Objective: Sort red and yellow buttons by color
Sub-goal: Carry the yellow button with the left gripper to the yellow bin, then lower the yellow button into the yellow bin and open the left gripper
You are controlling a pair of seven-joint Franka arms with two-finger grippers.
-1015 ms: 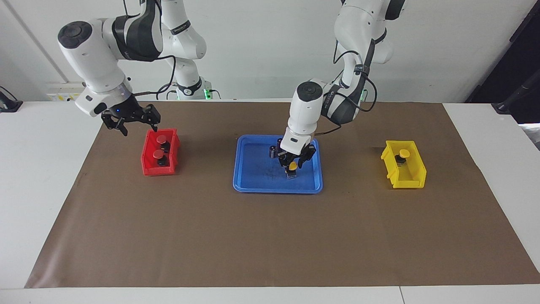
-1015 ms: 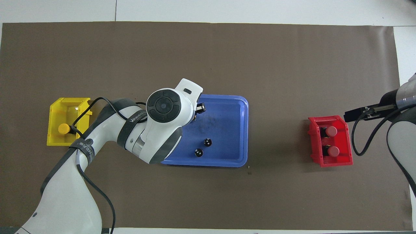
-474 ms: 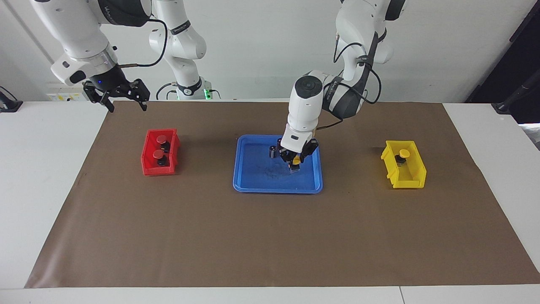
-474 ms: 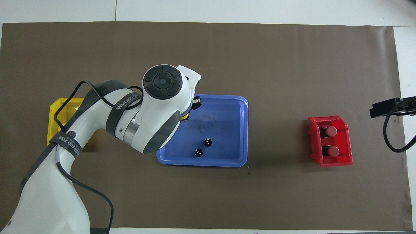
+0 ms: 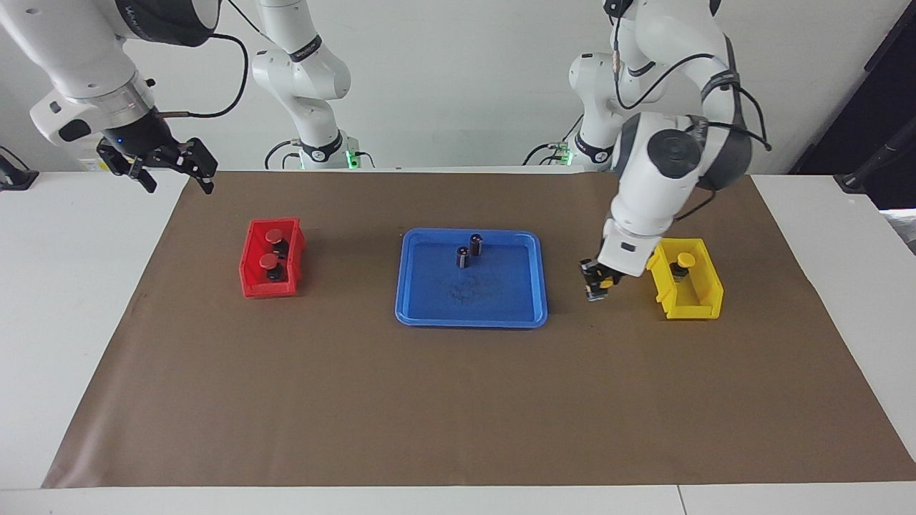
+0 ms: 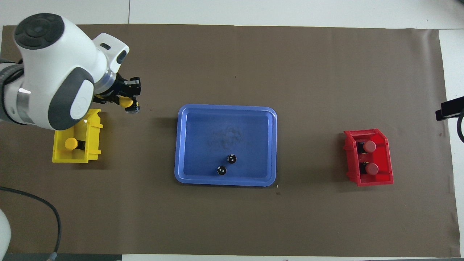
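1. Buttons, red and yellow: one yellow button [image 5: 603, 284] is pinched in the pressed-together fingers of the left gripper [image 5: 597, 287], up in the air over the brown mat [image 5: 458, 400], between the blue tray [image 5: 411, 315] and the yellow bin [image 5: 698, 309]
2. In the overhead view the held yellow button [image 6: 126, 102] shows just under the left gripper [image 6: 127, 104], beside the yellow bin [image 6: 59, 157] and not over it
3. A second yellow button [image 5: 685, 260] lies inside the yellow bin, at the end nearer the robots; in the overhead view its cap [image 6: 70, 144] is plain
4. Two red buttons [image 5: 273, 235] [image 5: 269, 262] sit inside the red bin [image 5: 266, 290], one nearer the robots than the other; both caps show from overhead [image 6: 369, 146] [image 6: 371, 168]
5. The red bin stands toward the right arm's end of the table, the yellow bin toward the left arm's end, the blue tray between them and well apart from both
6. Two dark cylinders with silver tops [image 5: 476, 244] [image 5: 463, 257] stand upright in the blue tray, near its edge closest to the robots, close together
7. The right gripper [image 5: 172, 170] hangs over the mat's corner at the right arm's end, well apart from the red bin; jaws spread, nothing in them. This arm waits
8. Nothing stands between the left gripper and the yellow bin save the bin's own near wall
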